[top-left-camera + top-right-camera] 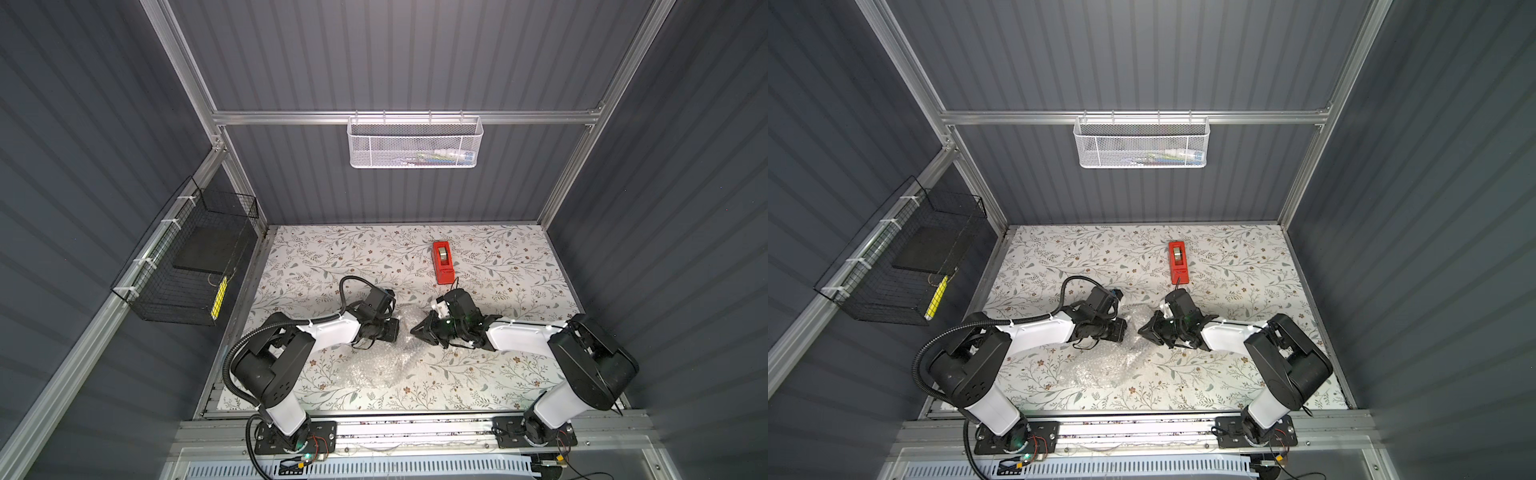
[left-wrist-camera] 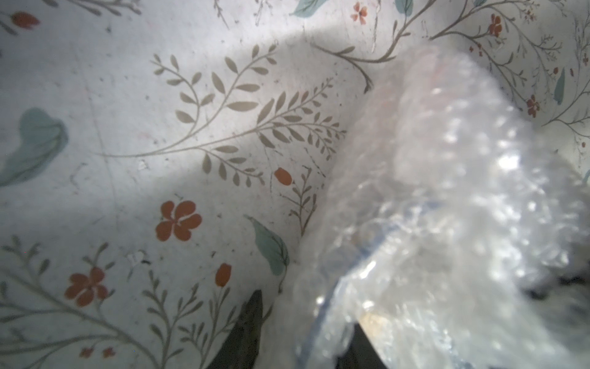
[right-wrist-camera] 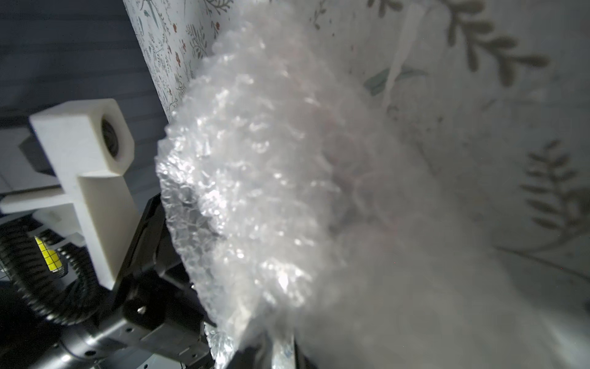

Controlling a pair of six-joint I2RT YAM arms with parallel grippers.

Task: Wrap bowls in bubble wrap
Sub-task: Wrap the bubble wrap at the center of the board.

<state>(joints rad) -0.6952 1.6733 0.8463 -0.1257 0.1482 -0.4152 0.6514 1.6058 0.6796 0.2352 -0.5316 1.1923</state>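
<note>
Both arms are in over the middle of the desk [image 1: 332,257], tips almost nose to nose. Between and in front of them lies the bubble wrap [image 1: 374,368], a crumpled clear sheet spreading toward the front edge, with a ridge standing up between the arm tips.

Over to the left wrist view, and there's the bowl [image 2: 386,231]. Only a blue line of rim and a yellowish patch show through the bubbles, bundled inside the bubble wrap [image 2: 447,179]. Both top views hide it under plastic and arms.

The left pincer [image 2: 303,338] stands partly closed. One dark finger [image 2: 252,319] is outside the bundle and the other is under the plastic, clamped across the wrapped rim of the bowl. From above, the left pincer [image 1: 395,328] is just a black block at the edge of the wrap.

Now the right pincer [image 1: 413,331]. In both top views its fingers narrow to a point that touches the ridge of wrap. The right wrist view is filled with bubble wrap [image 3: 271,179] rising straight from between the fingers, which are mostly hidden. The jaws are nearly together and look nipped onto a fold. That view alone catches the left arm's white camera housing [image 3: 95,140] just beside the bundle.

Farther back, behind the right arm, the red tape dispenser [image 1: 443,262] sits on the desk, and only the top views show it.
</note>
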